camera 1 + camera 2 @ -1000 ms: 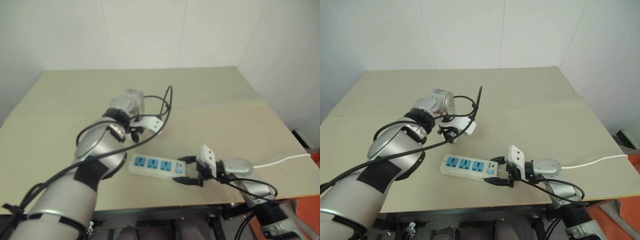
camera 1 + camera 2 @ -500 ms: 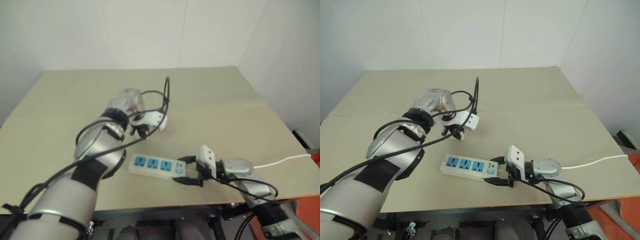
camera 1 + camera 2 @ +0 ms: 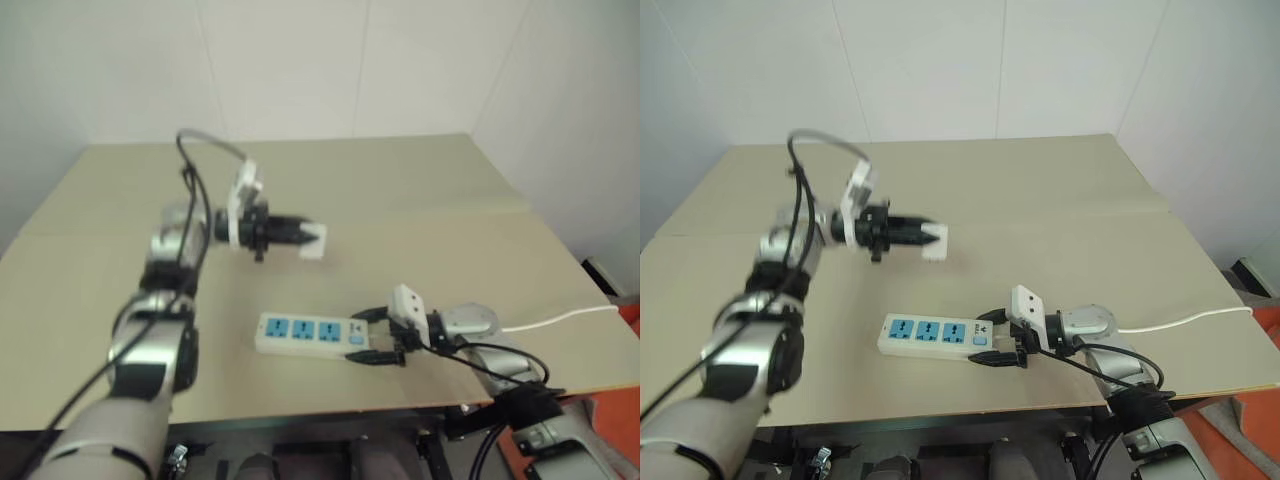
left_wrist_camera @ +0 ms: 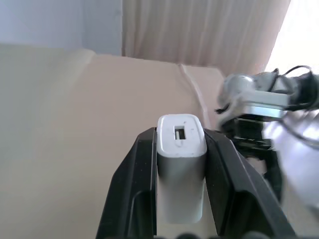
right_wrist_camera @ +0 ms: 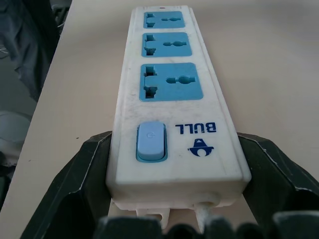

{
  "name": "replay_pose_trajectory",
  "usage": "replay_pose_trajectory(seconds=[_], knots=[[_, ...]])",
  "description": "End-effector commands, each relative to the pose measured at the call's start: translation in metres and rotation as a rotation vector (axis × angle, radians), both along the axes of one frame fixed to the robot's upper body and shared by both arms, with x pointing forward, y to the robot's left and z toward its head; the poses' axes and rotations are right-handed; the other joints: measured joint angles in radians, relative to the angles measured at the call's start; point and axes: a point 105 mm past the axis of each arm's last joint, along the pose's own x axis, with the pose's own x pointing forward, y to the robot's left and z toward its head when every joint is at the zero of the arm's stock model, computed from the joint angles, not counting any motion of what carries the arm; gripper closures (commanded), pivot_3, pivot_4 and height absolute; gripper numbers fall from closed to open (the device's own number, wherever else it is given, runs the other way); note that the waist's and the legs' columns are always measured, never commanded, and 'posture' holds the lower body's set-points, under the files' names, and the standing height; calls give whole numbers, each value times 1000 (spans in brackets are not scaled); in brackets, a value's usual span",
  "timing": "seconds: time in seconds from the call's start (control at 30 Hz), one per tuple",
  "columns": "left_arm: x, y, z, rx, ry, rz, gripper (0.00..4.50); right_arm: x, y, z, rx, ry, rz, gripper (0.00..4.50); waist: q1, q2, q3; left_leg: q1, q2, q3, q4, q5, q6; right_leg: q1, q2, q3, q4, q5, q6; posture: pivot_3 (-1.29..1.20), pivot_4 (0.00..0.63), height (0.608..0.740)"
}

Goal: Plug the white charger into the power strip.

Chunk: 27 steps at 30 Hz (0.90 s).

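Two hands are at work over the table point(image 3: 1060, 200). The left hand point(image 3: 925, 233) is raised above the table, pinching the charger point(image 3: 935, 243) between its fingers point(image 4: 137, 184). The strip point(image 3: 935, 336) lies flat near the front edge, its switch end gripped from both sides by the right hand point(image 3: 1002, 340).

- The power strip point(image 5: 172, 99) bears the brand word "BULL", printed in blue on its white end, just beside the light-blue switch point(image 5: 150, 142).
- A small blue logo mark sits under that word, between the right gripper point(image 5: 174, 199)'s fingers.
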Motion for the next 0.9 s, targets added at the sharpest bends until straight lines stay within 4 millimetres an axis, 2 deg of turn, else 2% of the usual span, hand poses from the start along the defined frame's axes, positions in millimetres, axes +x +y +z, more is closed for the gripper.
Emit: replay_pose_trajectory(seconds=[0.03,0.13,0.23,0.3,0.5,0.9], knots=[[-30,0,36,-158,-200,-47,3507,-2,7,-16,-42,32,26,1085,3,-1,0,0,0,0,0,0,0,0,0,0,0,0,0,0,150,740],[-50,-7,14,-136,-135,-112,3507,-2,12,-18,-36,36,39,1085,5,-1,-3,3,0,1,0,0,0,3,-1,1,0,0,-1,0,150,740],[-59,-15,-3,-96,-127,-124,3507,-2,15,-20,-32,35,45,1085,3,-2,-6,8,0,2,-1,0,0,7,0,1,-1,0,0,0,150,740],[-59,-17,-12,-87,-110,-121,3507,-3,17,-20,-29,36,46,1085,2,-3,-7,9,0,1,-1,0,0,7,1,1,-1,-4,6,0,150,740],[-57,-17,-38,-5,-80,-114,3507,-2,21,-21,-21,29,42,1085,-3,-3,-8,9,0,2,-2,0,0,7,1,3,-2,-4,5,0,150,740],[-56,-6,-60,101,-78,-133,3507,-5,20,-26,-41,40,46,1085,-6,-3,-8,9,0,2,-3,0,0,7,1,3,-2,-5,6,0,150,740]])
